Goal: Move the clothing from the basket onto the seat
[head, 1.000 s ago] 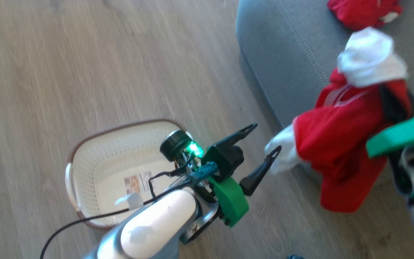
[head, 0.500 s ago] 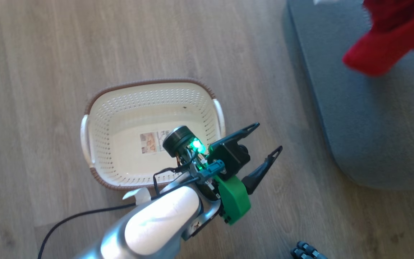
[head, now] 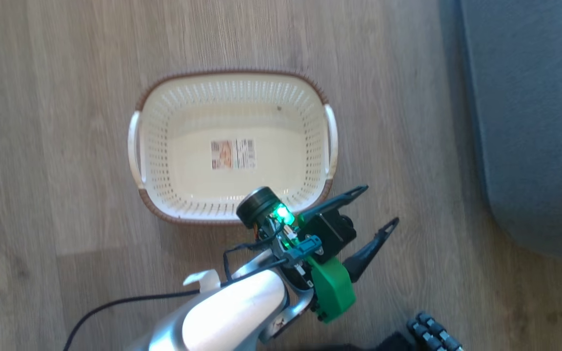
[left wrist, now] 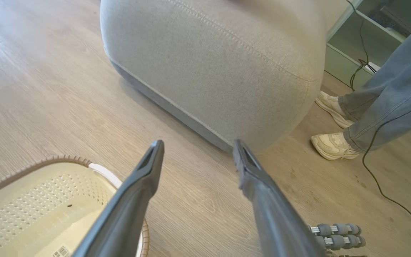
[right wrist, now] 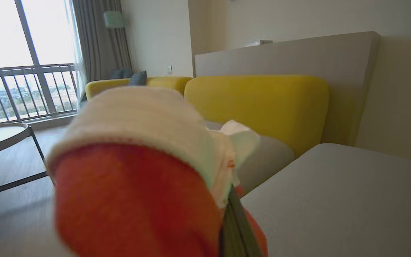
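With the basket empty and the left gripper standing wide open beside it, the right gripper is closed tight on the red clothing near the edge of the seat, where an early release would likely drop it onto the floor.

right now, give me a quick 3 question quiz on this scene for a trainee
1. True or false: no clothing lies in the basket.
2. The left gripper is: A) open, holding nothing B) shut on the basket's rim C) shut on the clothing.
3. What is the right gripper shut on?
Key: 1 true. 2 A. 3 the clothing, red with a white band.
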{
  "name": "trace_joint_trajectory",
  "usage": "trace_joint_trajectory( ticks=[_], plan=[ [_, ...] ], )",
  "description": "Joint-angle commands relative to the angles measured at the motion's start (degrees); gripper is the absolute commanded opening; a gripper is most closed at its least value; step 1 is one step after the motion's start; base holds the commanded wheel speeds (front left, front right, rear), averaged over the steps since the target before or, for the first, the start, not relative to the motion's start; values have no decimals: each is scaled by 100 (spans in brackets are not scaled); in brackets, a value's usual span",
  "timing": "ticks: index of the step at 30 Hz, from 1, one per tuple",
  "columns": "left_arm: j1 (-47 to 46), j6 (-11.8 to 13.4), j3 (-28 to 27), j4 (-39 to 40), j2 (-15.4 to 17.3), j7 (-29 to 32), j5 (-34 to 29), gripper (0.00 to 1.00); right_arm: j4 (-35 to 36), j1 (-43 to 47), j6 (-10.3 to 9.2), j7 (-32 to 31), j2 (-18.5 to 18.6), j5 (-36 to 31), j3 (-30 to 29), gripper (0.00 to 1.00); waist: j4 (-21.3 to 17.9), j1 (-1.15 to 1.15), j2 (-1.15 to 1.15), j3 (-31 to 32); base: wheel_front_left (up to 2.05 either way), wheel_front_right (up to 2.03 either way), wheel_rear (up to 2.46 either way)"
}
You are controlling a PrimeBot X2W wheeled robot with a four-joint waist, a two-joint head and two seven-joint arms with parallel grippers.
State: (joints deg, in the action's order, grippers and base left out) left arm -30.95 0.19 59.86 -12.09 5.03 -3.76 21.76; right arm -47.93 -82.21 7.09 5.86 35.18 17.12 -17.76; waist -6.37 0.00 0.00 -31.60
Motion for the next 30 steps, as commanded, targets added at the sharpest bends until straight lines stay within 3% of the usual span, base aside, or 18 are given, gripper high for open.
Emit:
trace_joint_trajectory(
  ticks=[1,7,13,14,15,16,17,23,30],
  plan=[
    [-82,49,-120,206,-17,11,-48,100,15,56,40,48,117,-76,-92,0,54,0,0,-434,0,0,0],
    [-172,173,-206,349,228,104,-135,100,-813,475,40,495,191,-407,-794,0,83,0,0,-1086,0,0,0],
    [-178,267,-252,435,341,122,-147,100,-1643,789,40,746,301,-1415,-1600,1,123,0,0,-1258,0,0,0],
    [-183,276,-265,442,359,121,-141,100,-1709,778,40,765,290,-1581,-1740,17,127,0,0,-1255,0,0,0],
    [-186,285,-281,446,377,115,-134,100,-1751,771,40,782,281,-1756,-1873,42,128,0,0,-1240,0,0,0],
    [-183,293,-298,446,390,104,-119,100,-1783,770,40,793,261,-1922,-1998,89,129,0,0,-1206,0,0,0],
    [-175,297,-311,440,402,90,-101,100,-1822,770,40,790,238,-2073,-2110,100,129,0,0,-1152,0,0,0],
    [-175,313,-388,392,422,-14,-9,100,-1763,690,40,724,95,-2895,-2381,100,52,0,0,-786,0,0,0],
    [-95,363,-617,191,370,-250,265,100,-1752,906,40,771,-155,-3337,-1975,100,-116,0,0,-53,0,0,0]
  ],
)
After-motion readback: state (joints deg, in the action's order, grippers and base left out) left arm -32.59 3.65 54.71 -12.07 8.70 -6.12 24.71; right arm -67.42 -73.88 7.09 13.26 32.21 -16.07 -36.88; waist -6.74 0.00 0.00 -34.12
